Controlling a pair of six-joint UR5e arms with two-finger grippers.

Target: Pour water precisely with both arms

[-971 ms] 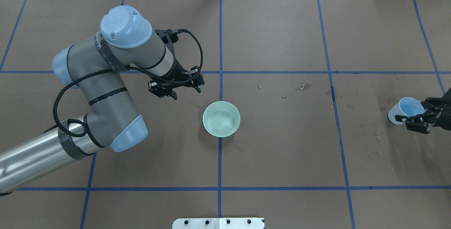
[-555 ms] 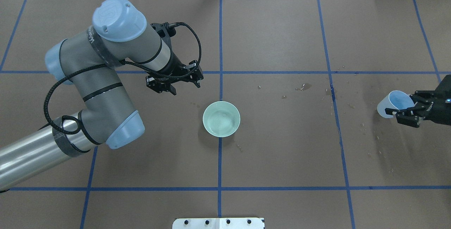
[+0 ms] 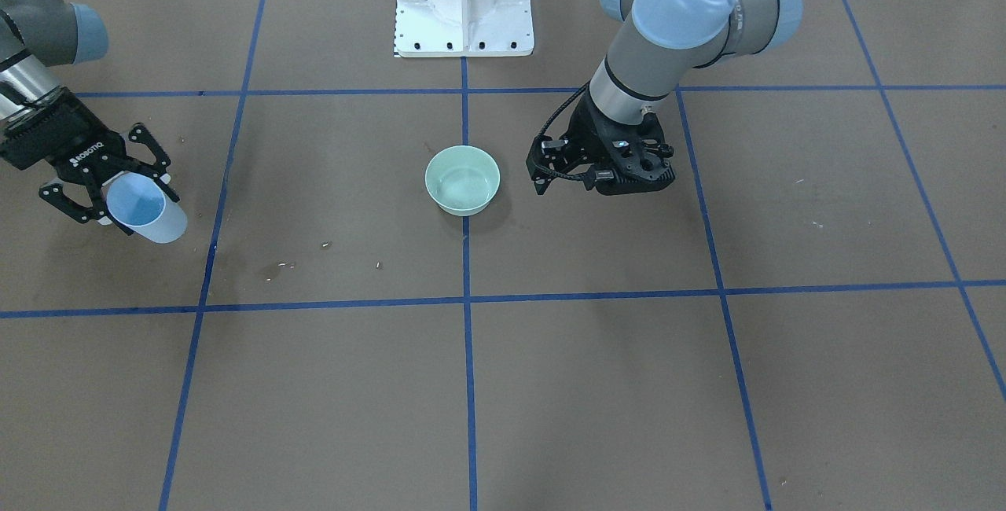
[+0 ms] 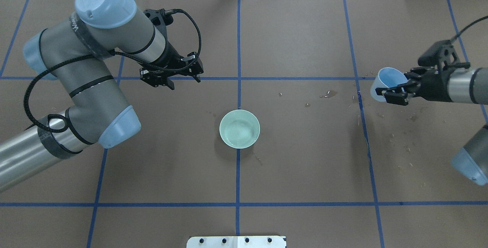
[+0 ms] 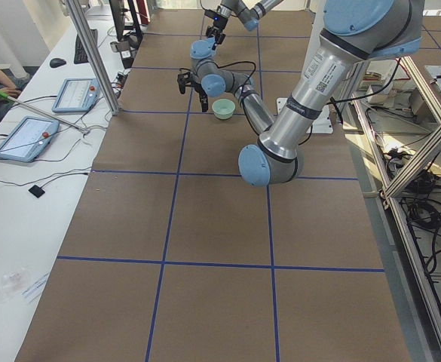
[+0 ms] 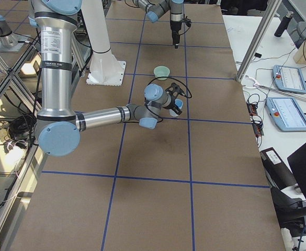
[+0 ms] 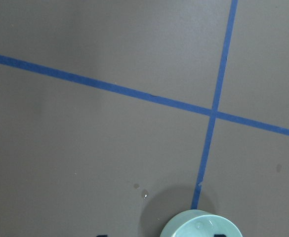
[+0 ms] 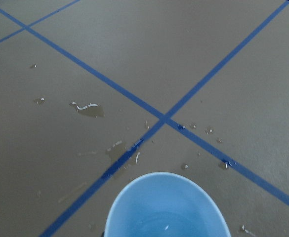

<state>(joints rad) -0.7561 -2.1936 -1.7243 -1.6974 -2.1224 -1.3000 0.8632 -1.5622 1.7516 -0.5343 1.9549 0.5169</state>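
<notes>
A mint green bowl [image 4: 239, 129] stands at the table's middle, also in the front view [image 3: 462, 179] and at the bottom edge of the left wrist view [image 7: 201, 226]. Faint ripples of water [image 4: 241, 132] show in it. My left gripper [image 4: 184, 83] is open and empty, above and to the far left of the bowl, and also shows in the front view [image 3: 601, 181]. My right gripper [image 4: 396, 86] is shut on a pale blue cup [image 4: 382, 80], tilted with its mouth away from the bowl, far to the right. A little water [image 8: 166, 224] glints inside the cup [image 8: 166, 207].
Spilled drops and wet patches [image 4: 329, 94] lie on the brown paper between bowl and cup, and in the right wrist view [image 8: 90, 109]. Blue tape lines [image 4: 238, 42] grid the table. The white pedestal [image 3: 464, 0] stands at the robot's edge.
My left arm has drawn back from the bowl, up and to the left. My right gripper has carried the cup in from the right edge, farther and toward the centre.
</notes>
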